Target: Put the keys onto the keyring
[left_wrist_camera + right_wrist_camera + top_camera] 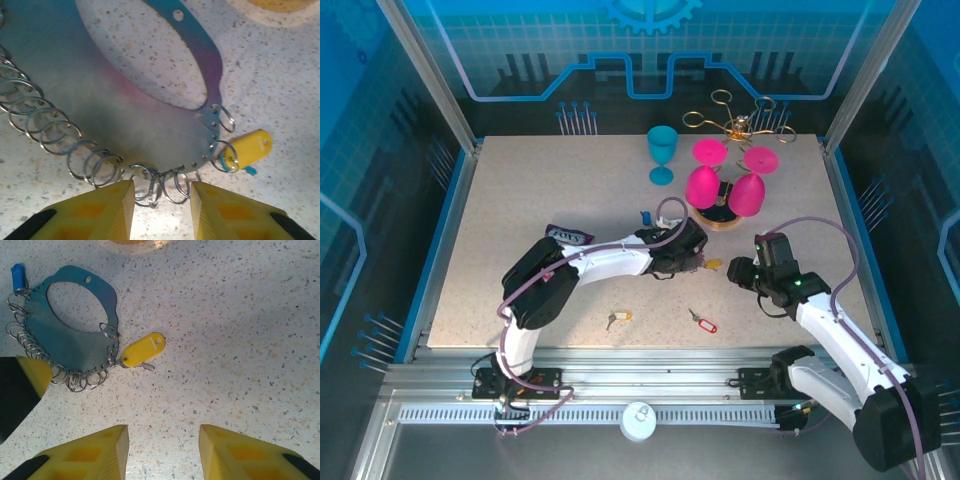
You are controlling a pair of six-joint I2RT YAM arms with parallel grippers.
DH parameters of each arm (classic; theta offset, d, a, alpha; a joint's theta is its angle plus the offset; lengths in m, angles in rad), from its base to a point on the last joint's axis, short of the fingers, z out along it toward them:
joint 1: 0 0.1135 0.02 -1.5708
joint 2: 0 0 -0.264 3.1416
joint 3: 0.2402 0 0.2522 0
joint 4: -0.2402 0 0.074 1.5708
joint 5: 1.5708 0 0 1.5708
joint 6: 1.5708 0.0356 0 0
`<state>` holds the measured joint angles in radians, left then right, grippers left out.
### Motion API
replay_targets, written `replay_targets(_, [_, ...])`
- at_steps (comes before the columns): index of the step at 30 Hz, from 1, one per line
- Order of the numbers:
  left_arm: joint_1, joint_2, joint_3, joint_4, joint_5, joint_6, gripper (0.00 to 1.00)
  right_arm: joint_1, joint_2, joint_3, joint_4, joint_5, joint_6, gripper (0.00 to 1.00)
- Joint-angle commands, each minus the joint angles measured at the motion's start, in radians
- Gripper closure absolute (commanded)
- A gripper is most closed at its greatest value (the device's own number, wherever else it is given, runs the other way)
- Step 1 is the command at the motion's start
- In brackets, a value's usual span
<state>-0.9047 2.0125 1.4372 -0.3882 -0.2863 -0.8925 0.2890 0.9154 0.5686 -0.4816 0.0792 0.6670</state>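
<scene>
Judged about half done: flat blue-grey oval metal keyring (pixel 75 347) lying central on the desk (pixel 520 220) with yellow-tagged key (pixel 142 350) hooked on and blue-tagged key (pixel 17 275) seemingly too, red-tagged key (pixel 704 324) and yellowish key (pixel 618 318) loose nearby, left tool (pixel 162 187) open astride its small rings, gripping nothing, right tool (pixel 164 432) open, empty.
</scene>
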Motion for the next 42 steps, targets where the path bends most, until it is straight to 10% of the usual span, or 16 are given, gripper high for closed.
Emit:
replay_targets(1, [-0.003,0.038,0.044,-0.078,-0.043,-0.013,0.65,0.015,-0.013,-0.012,-0.023,0.019,0.017,0.57])
replay_targets(42, [-0.024,-0.020,-0.007,0.008,-0.047,0.118,1.00,0.015,-0.031,-0.003,-0.037,0.008,0.006,0.60])
